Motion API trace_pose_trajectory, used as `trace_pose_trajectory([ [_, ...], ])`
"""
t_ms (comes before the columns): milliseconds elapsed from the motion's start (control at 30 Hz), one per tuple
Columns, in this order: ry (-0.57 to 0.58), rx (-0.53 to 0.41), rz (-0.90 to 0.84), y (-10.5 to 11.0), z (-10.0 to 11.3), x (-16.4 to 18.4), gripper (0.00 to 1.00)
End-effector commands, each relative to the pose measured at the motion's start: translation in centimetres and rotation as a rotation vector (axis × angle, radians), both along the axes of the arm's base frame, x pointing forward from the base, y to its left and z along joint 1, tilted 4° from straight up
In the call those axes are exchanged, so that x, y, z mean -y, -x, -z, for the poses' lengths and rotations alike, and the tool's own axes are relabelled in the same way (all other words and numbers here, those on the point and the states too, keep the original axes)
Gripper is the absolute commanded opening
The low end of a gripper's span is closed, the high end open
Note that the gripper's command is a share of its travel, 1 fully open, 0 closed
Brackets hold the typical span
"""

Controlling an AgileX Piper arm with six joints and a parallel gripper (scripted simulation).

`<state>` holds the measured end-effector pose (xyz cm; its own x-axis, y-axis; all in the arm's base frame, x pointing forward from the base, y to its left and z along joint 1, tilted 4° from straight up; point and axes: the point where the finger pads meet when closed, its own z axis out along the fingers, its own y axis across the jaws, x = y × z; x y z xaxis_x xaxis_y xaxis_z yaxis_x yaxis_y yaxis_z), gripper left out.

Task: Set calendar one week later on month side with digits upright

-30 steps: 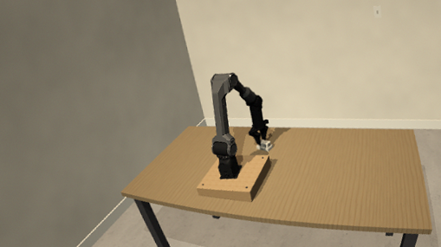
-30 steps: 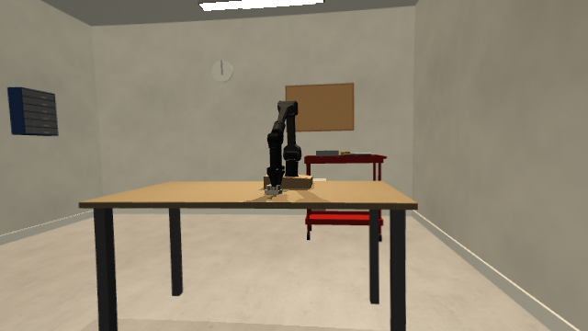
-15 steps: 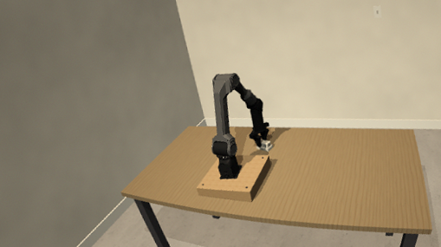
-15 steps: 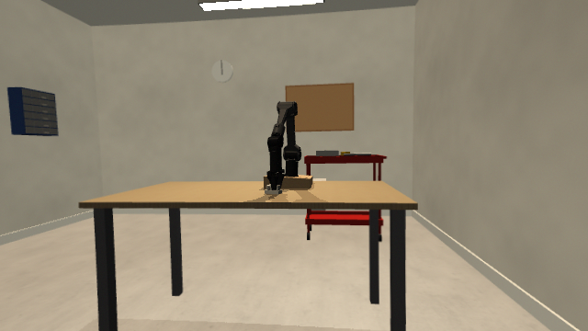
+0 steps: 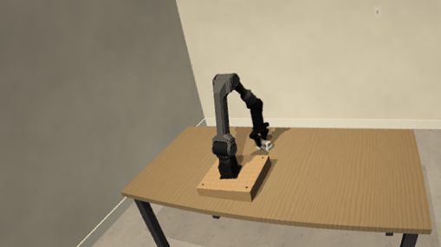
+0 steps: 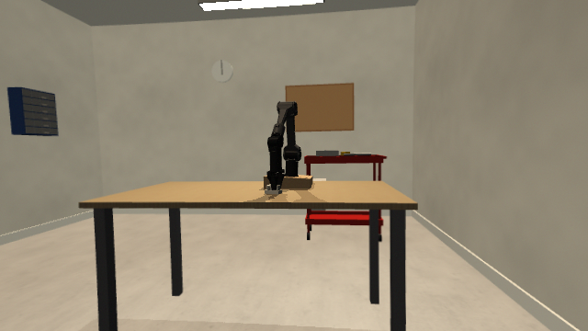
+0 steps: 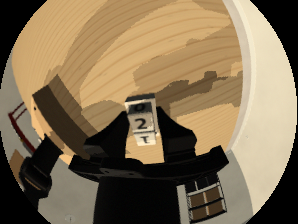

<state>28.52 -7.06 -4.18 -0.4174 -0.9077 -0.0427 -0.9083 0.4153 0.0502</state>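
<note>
A white calendar cube [image 7: 143, 124] shows a "2" on the face towards the wrist camera, with another digit face just below it. It sits between the two dark fingers of my gripper [image 7: 143, 137], which stand partly open close on either side of it without clamping it. In the top view the cube [image 5: 266, 146] is low at the table top, just beyond the arm's wooden base, under the gripper [image 5: 261, 140]. In the exterior view it is a small pale block at the fingertips. I cannot make out the tray or a second cube.
The arm stands on a wooden base block [image 5: 235, 179] near the table's left end. A small framed brown thing [image 7: 202, 200] shows at the lower right of the wrist view. A red cart [image 6: 344, 184] stands behind the table.
</note>
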Motion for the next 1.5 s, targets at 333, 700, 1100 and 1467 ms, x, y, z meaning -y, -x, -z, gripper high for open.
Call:
trace_pose_trajectory([
  [333,-0.001,-0.002,-0.001,0.06,0.1,-0.05,0.59],
  [700,-0.001,-0.002,-0.001,0.06,0.1,-0.05,0.59],
  [1100,-0.001,-0.002,-0.001,0.06,0.1,-0.05,0.33],
  [1467,-0.001,-0.002,-0.001,0.06,0.1,-0.05,0.33],
])
